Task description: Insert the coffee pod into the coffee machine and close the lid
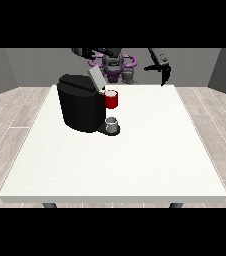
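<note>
The black coffee machine (pixel 81 107) stands on the white table (pixel 135 160), left of its middle. Its grey lid (pixel 96 77) is tilted up and open. Below the lid, a red cylinder (pixel 111 100) with a pale top sits at the machine's front; I cannot tell whether it is the pod or its holder. A small grey cup (pixel 113 123) rests on the machine's base. The hand at the view's left (pixel 86 52) hovers above and behind the lid, touching nothing. The hand at the view's right (pixel 161 67) hangs over the table's far edge, fingers relaxed downward and holding nothing.
The robot's torso (pixel 115 65) is behind the table's far edge. Wooden floor surrounds the table. White tabletop spreads to the right of the machine and in front of it.
</note>
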### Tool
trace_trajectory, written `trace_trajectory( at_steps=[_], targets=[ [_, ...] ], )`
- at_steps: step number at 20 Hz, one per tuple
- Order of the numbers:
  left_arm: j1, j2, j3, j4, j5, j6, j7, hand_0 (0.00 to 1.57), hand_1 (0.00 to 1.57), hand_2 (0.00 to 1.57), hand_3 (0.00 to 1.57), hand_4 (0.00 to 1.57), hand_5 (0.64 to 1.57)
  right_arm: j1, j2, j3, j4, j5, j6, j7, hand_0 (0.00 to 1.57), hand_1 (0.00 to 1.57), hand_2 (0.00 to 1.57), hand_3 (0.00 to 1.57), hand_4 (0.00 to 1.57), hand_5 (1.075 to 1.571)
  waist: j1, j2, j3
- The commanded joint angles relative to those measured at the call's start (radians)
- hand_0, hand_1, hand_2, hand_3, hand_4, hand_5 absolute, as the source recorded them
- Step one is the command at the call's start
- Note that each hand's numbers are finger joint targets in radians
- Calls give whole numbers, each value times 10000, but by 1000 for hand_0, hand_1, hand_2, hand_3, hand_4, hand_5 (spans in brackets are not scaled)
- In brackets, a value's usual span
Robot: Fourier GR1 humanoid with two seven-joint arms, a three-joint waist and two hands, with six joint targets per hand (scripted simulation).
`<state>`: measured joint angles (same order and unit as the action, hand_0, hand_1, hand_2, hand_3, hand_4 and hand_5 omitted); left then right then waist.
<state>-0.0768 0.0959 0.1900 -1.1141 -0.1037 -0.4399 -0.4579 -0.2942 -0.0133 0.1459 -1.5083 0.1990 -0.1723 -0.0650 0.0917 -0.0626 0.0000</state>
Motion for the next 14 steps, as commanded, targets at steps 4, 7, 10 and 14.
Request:
trace_trajectory(
  at_steps=[4, 7, 10, 14],
  targets=[
    [-120, -273, -371, -987, 122, 298, 317, 0, 0, 0, 0, 342, 1571, -1432, 26, -1091, 1629, -122, -233, -422, 0, 0, 0, 0, 350, 1571, 349, 871, 1],
    [80, 29, -223, -438, 131, 34, -845, 0, 0, 0, 0, 308, 1571, -1745, -202, -1479, 1901, -49, -433, -677, 0, 0, 0, 0, 386, 1571, 294, 1432, -2],
    [207, 211, -172, -693, 507, -198, -132, 0, 0, 0, 0, 334, 1571, -2016, -416, -1757, 2368, -272, -97, -620, 0, 0, 0, 0, 389, 1571, 165, 1023, -1],
    [-70, 197, -118, -310, 215, 396, -663, 0, 0, 0, 0, 286, 1571, -2613, -625, -2171, 3015, -676, 223, -934, 0, 0, 0, 0, 453, 1571, 105, 1393, -1]
  ],
)
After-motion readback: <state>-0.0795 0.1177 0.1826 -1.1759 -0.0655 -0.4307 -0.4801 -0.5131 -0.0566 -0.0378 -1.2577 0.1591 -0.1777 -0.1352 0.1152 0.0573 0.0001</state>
